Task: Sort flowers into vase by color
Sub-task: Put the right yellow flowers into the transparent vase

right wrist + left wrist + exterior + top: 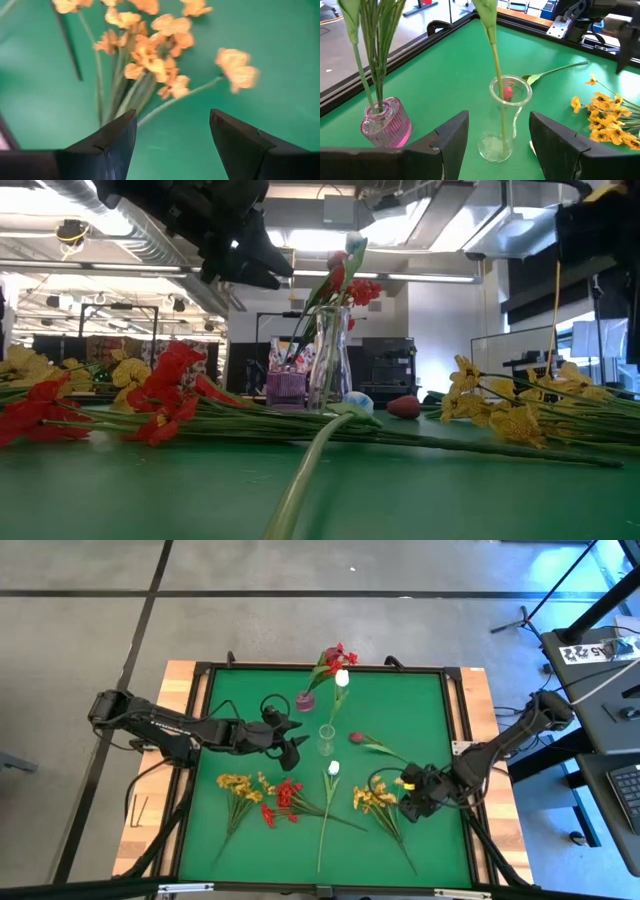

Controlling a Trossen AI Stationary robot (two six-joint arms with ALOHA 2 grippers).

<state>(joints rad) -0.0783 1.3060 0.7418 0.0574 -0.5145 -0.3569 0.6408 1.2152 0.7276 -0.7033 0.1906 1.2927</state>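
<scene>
A clear glass vase (325,740) stands mid-table with a white tulip (342,678) stem in it. A pink glass vase (305,700) behind it holds red sprays (335,658). On the green mat lie a yellow spray (238,787), a red spray (285,798), a white tulip (333,768), a dark pink bud (357,738) and another yellow spray (375,797). My left gripper (298,746) is open and empty just left of the clear vase (504,120). My right gripper (408,802) is open and empty above the right yellow spray (160,60).
The green mat has a raised black frame (325,667) on a wooden table. Bare mat lies at the far left and far right corners. Cables and a stand (560,600) are off the table to the right.
</scene>
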